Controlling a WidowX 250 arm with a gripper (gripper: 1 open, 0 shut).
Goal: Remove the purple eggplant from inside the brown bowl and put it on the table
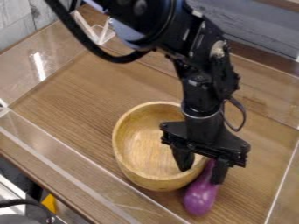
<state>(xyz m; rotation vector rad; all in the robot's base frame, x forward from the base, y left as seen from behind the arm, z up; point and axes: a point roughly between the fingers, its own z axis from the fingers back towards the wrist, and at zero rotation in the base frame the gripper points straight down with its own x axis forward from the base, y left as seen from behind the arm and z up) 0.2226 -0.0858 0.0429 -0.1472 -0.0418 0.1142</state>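
Small glossy purple toy eggplant [198, 198]: lying on the brown wood-grain bench [82, 101], outside the bowl. It sits at roughly the 4 o'clock position from the bowl's centre, just beside the outer wall, tilted with its plump end toward the camera and its narrower end pointing up toward the tool. Whether it touches the bowl's wall cannot be determined.

Round light-brown wooden bowl [140, 140] with thick rim: upright on the bench, interior showing grain, nothing visible inside it.

Black tool [202, 168]: pointing straight down over the bowl's rim at about 4 o'clock, directly above the eggplant's narrow end. The dark fingers [187, 161] hang apart with a gap between them; they appear open. Contact between the fingertips and the eggplant's upper end cannot be confirmed, as the tool overlaps that end in this view.

Black jointed arm [198, 66]: descends from 12 o'clock in the view, with a blue housing [146, 17] at its upper part.

Clear acrylic walls [47, 44]: bordering the bench on the visible sides.
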